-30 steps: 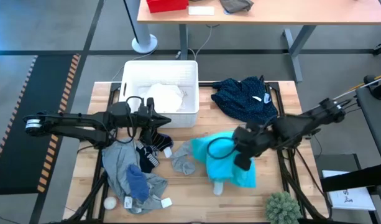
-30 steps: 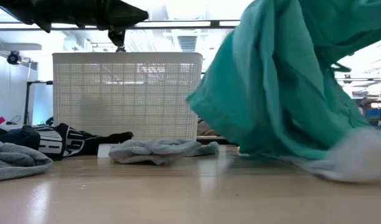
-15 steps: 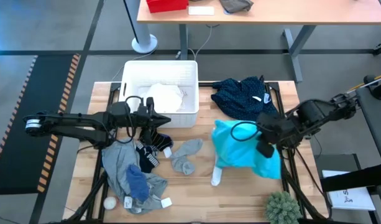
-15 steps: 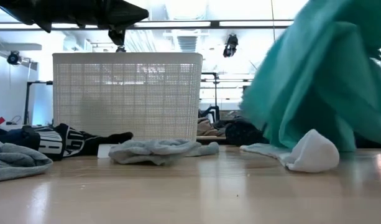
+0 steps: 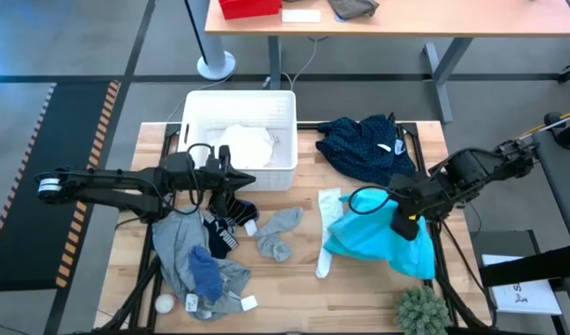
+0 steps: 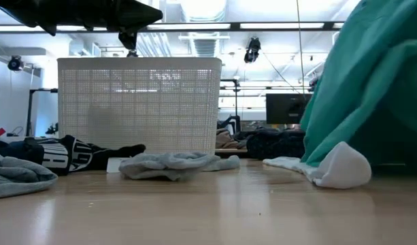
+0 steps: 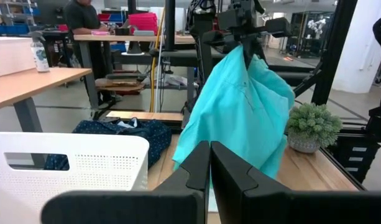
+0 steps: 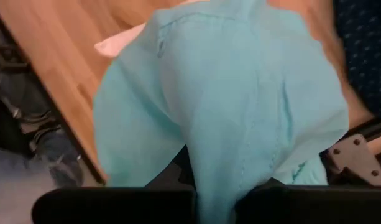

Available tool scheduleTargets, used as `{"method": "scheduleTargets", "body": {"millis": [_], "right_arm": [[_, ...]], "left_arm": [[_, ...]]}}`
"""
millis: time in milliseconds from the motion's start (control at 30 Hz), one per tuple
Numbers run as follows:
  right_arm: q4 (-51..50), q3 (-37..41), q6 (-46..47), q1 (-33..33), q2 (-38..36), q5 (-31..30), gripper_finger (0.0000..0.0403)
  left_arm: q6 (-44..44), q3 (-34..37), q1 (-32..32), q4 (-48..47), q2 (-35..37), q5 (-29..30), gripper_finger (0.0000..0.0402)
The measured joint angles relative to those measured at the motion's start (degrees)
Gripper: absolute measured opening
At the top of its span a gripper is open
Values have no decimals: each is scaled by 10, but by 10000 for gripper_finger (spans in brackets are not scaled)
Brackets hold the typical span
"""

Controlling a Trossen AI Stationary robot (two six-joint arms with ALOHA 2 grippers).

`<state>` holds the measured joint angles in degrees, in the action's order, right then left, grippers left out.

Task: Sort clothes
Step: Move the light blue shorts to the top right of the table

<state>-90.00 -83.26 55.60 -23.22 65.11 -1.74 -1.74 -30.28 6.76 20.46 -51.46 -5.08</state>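
A: From above, what is the right gripper (image 5: 403, 216) doing?
B: It sits right of centre, clenched on a teal fabric garment (image 5: 382, 240) that hangs from it toward the lower right of the frame. A white sock-like piece (image 5: 327, 233) lies just left of the garment on the wooden table (image 5: 294, 298).

A: And the left gripper (image 5: 250, 181)?
B: Left of centre, fingers pressed together, holding nothing, just below the white plastic basket (image 5: 193, 116), which has white cloth (image 5: 247, 146) in it. A navy dotted garment (image 5: 364, 149) lies at upper right of the table, dark striped socks (image 5: 224, 228) and a grey garment (image 5: 187, 256) at lower left, a light grey piece (image 5: 277, 233) at centre.

A: At table height?
B: The teal garment (image 6: 371, 95) fills the right side, with the white piece (image 6: 337, 167) under it on the tabletop. The basket (image 6: 139, 105) stands at centre left, the light grey piece (image 6: 171, 165) before it.

A: Left wrist camera?
B: Its two dark fingers (image 7: 196, 174) meet at bottom centre; beyond, the teal garment (image 7: 240, 118) dangles from the other arm.

A: Right wrist camera?
B: Teal fabric (image 8: 227, 112) fills the frame, pinched between its fingers at the bottom.
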Motion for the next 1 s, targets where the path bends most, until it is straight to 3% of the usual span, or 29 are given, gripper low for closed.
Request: {"method": "scheduleTargets", "body": {"millis": [233, 533, 700, 1000], "right_arm": [[0, 0, -28, 4, 28, -61, 0], [0, 0, -42, 68, 40, -281, 0], [-1, 0, -69, 117, 27, -359, 0], [0, -1, -118, 226, 12, -384, 0]], "left_arm": [[0, 0, 0, -4, 0, 0, 0], [-1, 0, 0, -5, 0, 0, 0], [-3, 0, 0, -5, 0, 0, 0], [-3, 0, 0, -4, 0, 0, 0]]}}
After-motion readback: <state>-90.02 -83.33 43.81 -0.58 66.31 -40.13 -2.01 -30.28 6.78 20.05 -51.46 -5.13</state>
